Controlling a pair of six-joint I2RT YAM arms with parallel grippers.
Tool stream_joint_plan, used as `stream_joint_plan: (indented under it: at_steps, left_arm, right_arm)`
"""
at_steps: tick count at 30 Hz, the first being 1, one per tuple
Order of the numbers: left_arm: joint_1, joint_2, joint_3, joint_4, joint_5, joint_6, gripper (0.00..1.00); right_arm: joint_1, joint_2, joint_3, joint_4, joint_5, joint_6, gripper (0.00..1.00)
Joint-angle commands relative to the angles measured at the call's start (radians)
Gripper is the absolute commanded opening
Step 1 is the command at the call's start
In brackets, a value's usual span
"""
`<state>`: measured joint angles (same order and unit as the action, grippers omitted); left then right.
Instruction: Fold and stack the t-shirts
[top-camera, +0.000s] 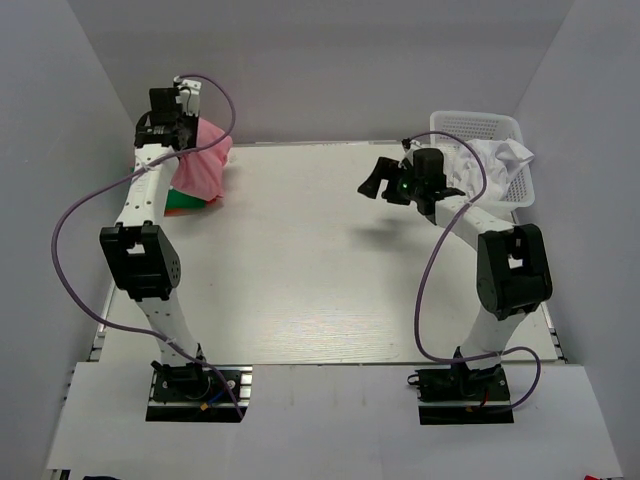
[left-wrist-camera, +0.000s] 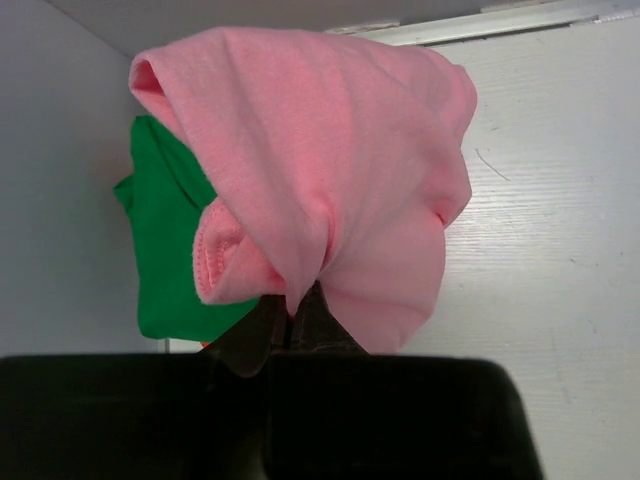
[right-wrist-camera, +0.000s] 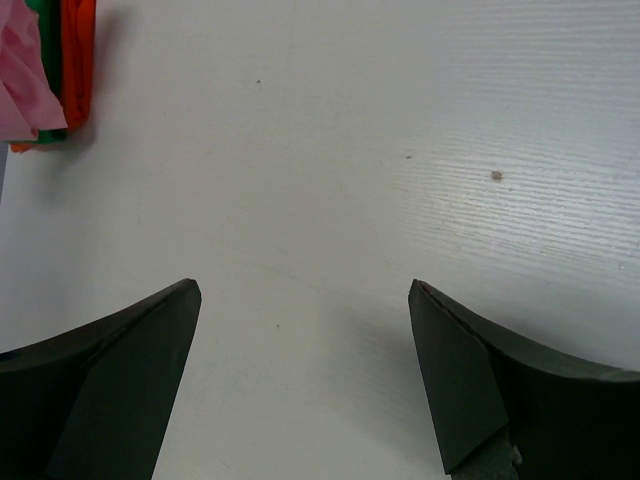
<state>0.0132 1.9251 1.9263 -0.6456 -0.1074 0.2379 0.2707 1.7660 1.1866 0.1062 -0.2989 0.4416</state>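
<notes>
Low in the frame, left gripper (left-wrist-camera: 292, 318) clamped on pink t-shirt (left-wrist-camera: 320, 150) over green t-shirt (left-wrist-camera: 165, 240); right gripper (right-wrist-camera: 303, 290) spread wide, empty.

Could not see the tips of the left gripper (left-wrist-camera: 290, 318), buried in the pink shirt (left-wrist-camera: 330, 170). Saw only a left strip of the green shirt (left-wrist-camera: 165, 250). Found the orange shirt (right-wrist-camera: 78, 50) cut off at the upper-left edge.

Pink t-shirt (left-wrist-camera: 320, 170): plain, unprinted. Green t-shirt (left-wrist-camera: 160, 250) and orange t-shirt (right-wrist-camera: 80, 50): both plain and solid. White cloth (top-camera: 492, 160), unpatterned, in a white basket (top-camera: 478, 124) with lattice-pattern walls; surface (top-camera: 300, 270) off-white with faint wood grain. Left end effector (left-wrist-camera: 290, 315) and right end effector (right-wrist-camera: 303, 290): black; cables (top-camera: 420, 300): purple.
</notes>
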Motion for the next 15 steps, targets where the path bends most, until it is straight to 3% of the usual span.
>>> stream_joint_plan:
  at_steps: [1, 5, 15]
  left_arm:
    - [0.057, 0.011, 0.066, 0.001, 0.078, 0.012, 0.00]
    - [0.088, 0.076, 0.103, -0.022, 0.149, 0.032, 0.00]
    - [0.177, 0.207, 0.184, -0.031, 0.149, 0.041, 0.00]
  right_arm:
    - [0.004, 0.019, 0.070, 0.009, -0.029, 0.011, 0.90]
    - [0.002, 0.053, 0.117, -0.031, -0.011, 0.002, 0.90]
    - [0.009, 0.073, 0.197, -0.086, 0.041, -0.032, 0.90]
